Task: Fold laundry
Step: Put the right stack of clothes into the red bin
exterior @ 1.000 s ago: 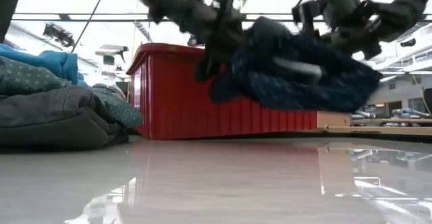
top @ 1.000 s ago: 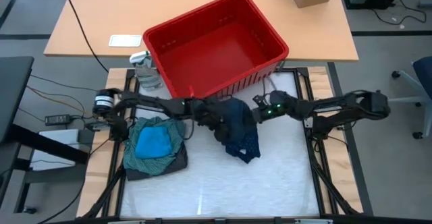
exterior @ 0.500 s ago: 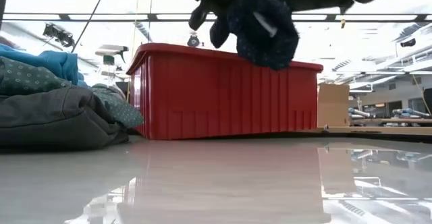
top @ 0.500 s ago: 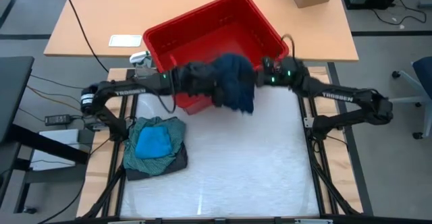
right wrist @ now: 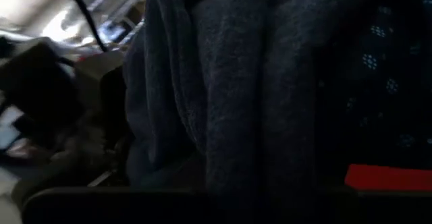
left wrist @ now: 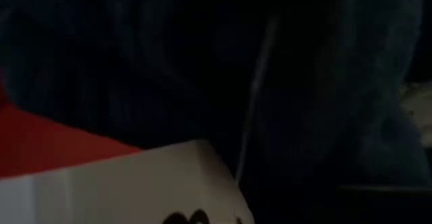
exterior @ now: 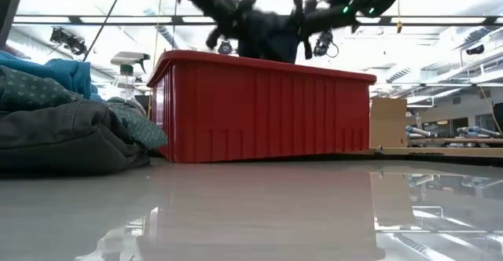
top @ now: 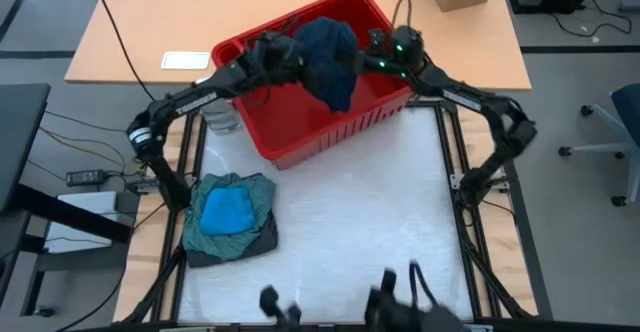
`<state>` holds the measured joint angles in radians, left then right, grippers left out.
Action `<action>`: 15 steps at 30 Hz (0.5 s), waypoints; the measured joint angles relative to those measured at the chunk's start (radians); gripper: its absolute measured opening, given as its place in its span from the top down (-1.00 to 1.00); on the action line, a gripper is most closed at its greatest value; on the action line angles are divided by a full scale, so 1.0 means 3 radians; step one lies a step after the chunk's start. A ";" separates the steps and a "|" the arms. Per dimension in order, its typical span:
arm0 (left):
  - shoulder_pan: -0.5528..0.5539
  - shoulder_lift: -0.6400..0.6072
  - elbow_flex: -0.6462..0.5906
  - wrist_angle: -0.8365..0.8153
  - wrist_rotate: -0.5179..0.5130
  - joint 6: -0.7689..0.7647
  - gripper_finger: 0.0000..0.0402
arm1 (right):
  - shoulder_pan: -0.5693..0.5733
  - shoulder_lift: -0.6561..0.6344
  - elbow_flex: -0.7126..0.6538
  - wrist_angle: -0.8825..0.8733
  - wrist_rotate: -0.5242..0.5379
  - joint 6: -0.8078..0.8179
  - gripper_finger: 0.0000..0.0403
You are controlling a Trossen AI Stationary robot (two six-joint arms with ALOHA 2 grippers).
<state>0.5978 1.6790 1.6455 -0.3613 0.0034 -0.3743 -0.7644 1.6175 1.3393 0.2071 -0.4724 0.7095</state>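
Up at twelve o'clock over the red bin (top: pixel 300 137), my left gripper (top: pixel 283 52) and right gripper (top: pixel 372 52) are both clamped on the navy dotted piece (top: pixel 328 54), bunched between them, and uneven pulls could slip it into the bin.

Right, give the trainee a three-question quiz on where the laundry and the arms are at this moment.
1. True or false: the navy dotted piece lies flat on the white work surface.
2. Which garment sits on top of the stack at the table's left side?
A. whitish piece
B. small bright blue piece
C. navy dotted piece
3. Fill in: both the left gripper and the right gripper hold the navy piece above the ____.

Key
1. False: it hangs bunched between the two grippers, over the red bin.
2. B, resting on the teal-green shirt.
3. red bin
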 joint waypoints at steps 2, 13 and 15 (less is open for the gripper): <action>0.0162 0.0159 0.0000 0.0091 0.0100 0.0069 0.76 | -0.0129 0.0238 0.0146 -0.0020 0.0000 -0.0053 0.61; 0.0757 0.1183 -0.0007 0.0529 0.0637 0.0065 0.73 | -0.0580 0.1321 0.0682 -0.0566 -0.0178 -0.0330 0.44; 0.0822 0.1247 -0.0006 0.0489 0.0801 0.0054 0.64 | -0.0620 0.1342 0.0751 -0.0718 -0.0176 -0.0408 0.21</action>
<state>0.8444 2.0529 1.6436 -0.2146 0.2437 -0.3582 -0.9505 2.0201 1.5645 -0.0083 -0.5253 0.5870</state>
